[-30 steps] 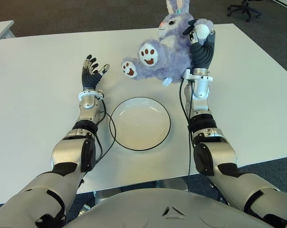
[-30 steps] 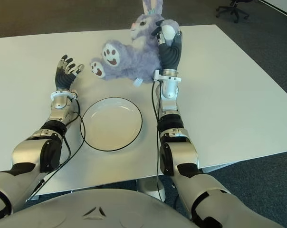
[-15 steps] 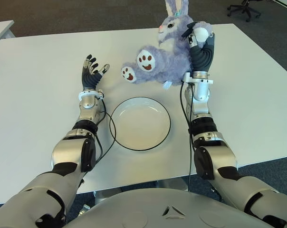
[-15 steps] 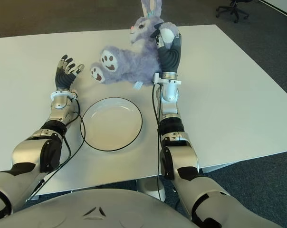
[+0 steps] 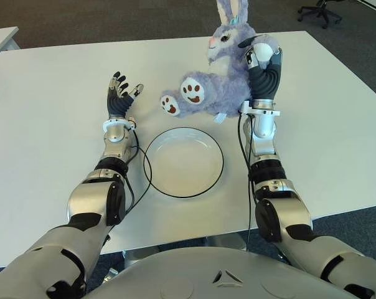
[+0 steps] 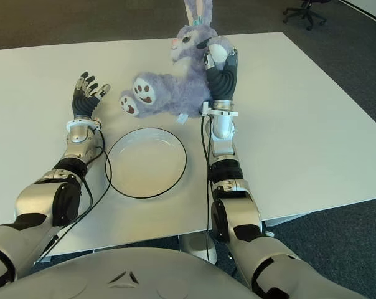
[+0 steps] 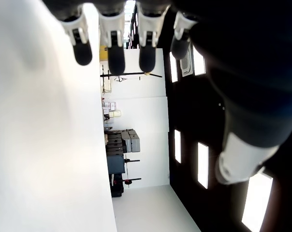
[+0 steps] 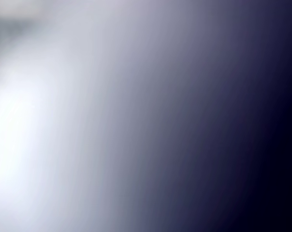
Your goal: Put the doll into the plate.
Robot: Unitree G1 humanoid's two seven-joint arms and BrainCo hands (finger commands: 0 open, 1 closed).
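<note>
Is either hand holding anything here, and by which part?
The right hand grips the purple bunny doll by its arm and side. The left hand is open, empty.

No text, label, brand, number or sign can be read anywhere in these views. The doll [image 5: 218,81] carries a small pale tag at its lower edge, but nothing on it is legible. The plate [image 5: 183,161] and the white tabletop [image 5: 51,93] bear no markings, and the room seen past the left wrist shows no readable lettering.
</note>
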